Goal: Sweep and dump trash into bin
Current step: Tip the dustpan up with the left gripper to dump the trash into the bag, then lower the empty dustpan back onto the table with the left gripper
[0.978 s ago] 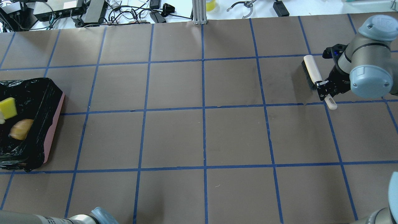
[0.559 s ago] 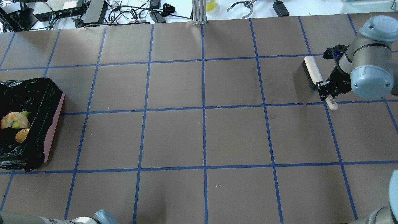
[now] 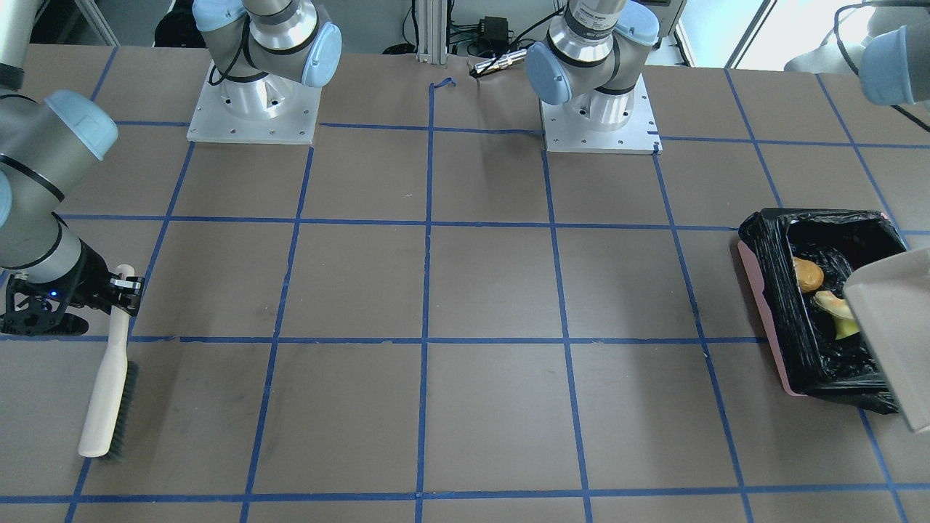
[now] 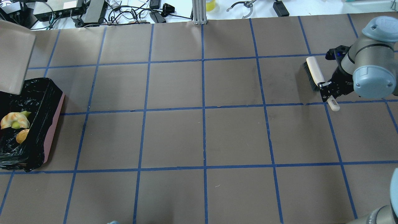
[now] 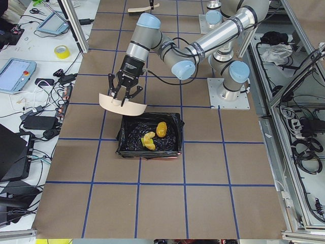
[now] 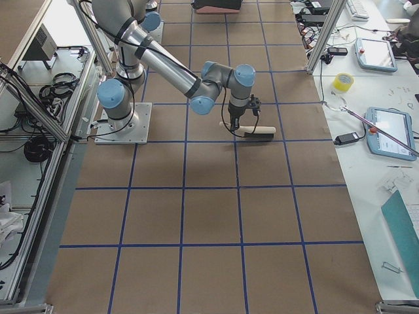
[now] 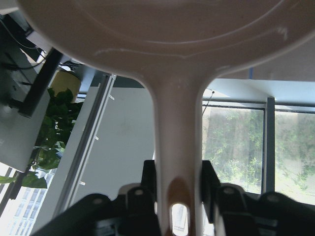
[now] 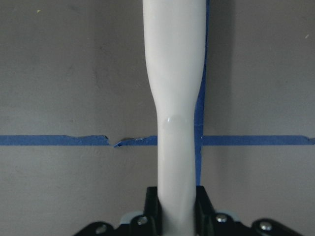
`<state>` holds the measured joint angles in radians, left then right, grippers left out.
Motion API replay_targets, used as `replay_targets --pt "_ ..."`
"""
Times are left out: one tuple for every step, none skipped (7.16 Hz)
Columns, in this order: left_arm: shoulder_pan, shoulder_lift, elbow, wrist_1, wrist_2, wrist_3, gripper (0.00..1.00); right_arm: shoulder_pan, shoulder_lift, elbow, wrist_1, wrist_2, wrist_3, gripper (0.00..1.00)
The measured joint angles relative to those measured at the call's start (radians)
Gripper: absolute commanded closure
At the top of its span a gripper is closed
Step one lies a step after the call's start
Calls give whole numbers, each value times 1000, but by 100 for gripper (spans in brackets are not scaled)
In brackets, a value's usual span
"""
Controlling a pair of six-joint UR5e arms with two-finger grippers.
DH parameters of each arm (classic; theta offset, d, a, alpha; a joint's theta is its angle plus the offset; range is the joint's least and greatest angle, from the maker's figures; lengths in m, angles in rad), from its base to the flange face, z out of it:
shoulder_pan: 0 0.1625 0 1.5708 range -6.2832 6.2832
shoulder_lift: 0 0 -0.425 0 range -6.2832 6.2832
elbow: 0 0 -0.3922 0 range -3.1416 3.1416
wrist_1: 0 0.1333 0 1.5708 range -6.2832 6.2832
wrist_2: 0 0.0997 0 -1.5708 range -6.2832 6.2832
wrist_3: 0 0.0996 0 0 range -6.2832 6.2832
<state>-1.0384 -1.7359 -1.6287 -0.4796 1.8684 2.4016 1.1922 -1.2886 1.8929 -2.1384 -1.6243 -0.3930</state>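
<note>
Well, all three bits of trash lie in the bin (image 4: 53,130) at the left end of the table (image 4: 199,140): an orange lump (image 3: 808,274), a cream curved bit (image 4: 12,118) and a yellow wedge (image 3: 846,330) tucked partly under it. They look small and light, and the round ones would likely roll. So I think you should push them with a brush, not pinch them. The bin looks light too, and its black bag looks slippery. The pink side is likely the firmer place to hold.

Your left tool (image 7: 177,189) is closed tight on the thin handle of the dustpan (image 4: 14,59), which hangs in the air by the bin's far end. Your right tool (image 8: 176,199) is closed on the handle of the brush (image 4: 314,71), low at the other end, well apart from the bin. I cannot tell if its bristles touch the table.

You cannot see inside the dustpan, so I cannot tell if it is empty. In the front view the dustpan hides one corner of the bin. The overhead view cuts the bin off at its edge.
</note>
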Motion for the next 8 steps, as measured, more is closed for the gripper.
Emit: replay_targets --pt "-35 -4 -7 0 -103 -80 100 0 0 0 2 0 -1 49" --pt "-53 -15 -19 -14 -221 -152 100 0 0 1 3 0 -2 48" --pt "-61 -29 -41 -41 -342 -221 100 0 0 1 3 0 -3 46" --pt "-64 -45 -60 -72 -439 -287 100 0 0 1 2 0 -3 46" --pt "-73 -66 -65 -130 -506 -339 100 0 1 2 1 1 -2 40" --pt "-90 -92 -60 -231 -549 -367 100 0 2 0 2 1 -3 39" --pt "-114 -122 -47 -327 -569 -380 100 0 3 -1 2 1 -5 39" --pt "-146 -150 -31 -400 -565 -387 100 0 7 0 4 1 -6 38"
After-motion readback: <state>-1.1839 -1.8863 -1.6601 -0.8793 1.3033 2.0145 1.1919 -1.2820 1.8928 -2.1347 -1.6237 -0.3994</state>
